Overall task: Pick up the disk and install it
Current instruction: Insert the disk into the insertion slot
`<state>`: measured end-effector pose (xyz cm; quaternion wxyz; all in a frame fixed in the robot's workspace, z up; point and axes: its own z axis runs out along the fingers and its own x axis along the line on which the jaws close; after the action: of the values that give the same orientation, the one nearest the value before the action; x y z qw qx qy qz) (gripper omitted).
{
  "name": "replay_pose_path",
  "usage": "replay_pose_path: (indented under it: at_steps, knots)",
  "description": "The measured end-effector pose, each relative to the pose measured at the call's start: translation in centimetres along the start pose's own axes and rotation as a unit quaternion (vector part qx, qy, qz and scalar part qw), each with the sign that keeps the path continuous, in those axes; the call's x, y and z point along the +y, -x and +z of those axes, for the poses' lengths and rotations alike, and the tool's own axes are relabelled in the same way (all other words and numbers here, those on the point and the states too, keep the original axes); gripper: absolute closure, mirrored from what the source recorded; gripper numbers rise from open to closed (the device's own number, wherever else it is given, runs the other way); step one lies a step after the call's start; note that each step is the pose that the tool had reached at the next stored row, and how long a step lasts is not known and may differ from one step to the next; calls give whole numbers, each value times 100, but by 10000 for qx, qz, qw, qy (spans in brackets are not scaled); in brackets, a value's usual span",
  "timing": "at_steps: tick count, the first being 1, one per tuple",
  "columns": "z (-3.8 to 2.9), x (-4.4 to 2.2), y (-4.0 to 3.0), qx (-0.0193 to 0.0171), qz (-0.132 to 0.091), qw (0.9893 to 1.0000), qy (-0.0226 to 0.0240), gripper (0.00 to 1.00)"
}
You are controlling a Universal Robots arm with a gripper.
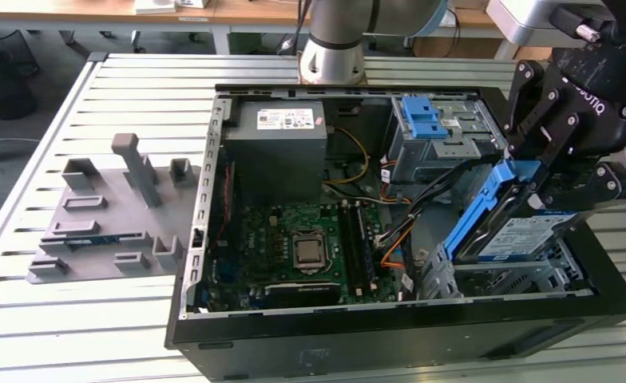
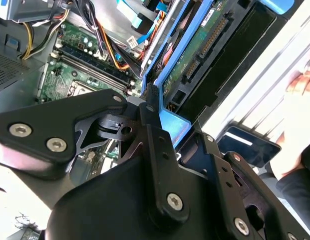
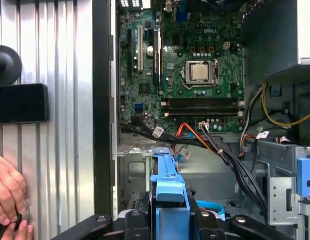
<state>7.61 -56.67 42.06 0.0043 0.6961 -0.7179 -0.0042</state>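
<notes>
At the exterior view's right, above the open black computer case (image 1: pixel 398 343), our end effector (image 1: pixel 542 179) grips the tilted silver-metal disk (image 1: pixel 517 233) by its blue plastic bracket (image 1: pixel 481 209); we judge it stiff, weighty, shock-fragile, so the bracket edges suit holding

Silver disk (image 1: pixel 521 235) with white-and-blue printed label, edged by a bright blue bracket (image 1: pixel 473 215). Matt black pincer (image 1: pixel 542 171), dotted with silver screw heads. Green motherboard (image 1: pixel 303 239) inside a black case (image 1: pixel 398 351). Grey power supply (image 1: pixel 281 140) with a white sticker. Light-blue latch (image 1: pixel 425 120). Orange, yellow and black cables (image 3: pixel 229 160). Pale silver surface (image 1: pixel 79 335), striped by dark grooves. Plain grey fixture (image 1: pixel 111 215).
</notes>
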Motion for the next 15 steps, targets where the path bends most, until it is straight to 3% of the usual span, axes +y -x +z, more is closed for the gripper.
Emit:
replay_pose_path:
  at_steps: [15]
  knots:
    - [89, -1, 0, 0, 0, 10000, 0, 64]
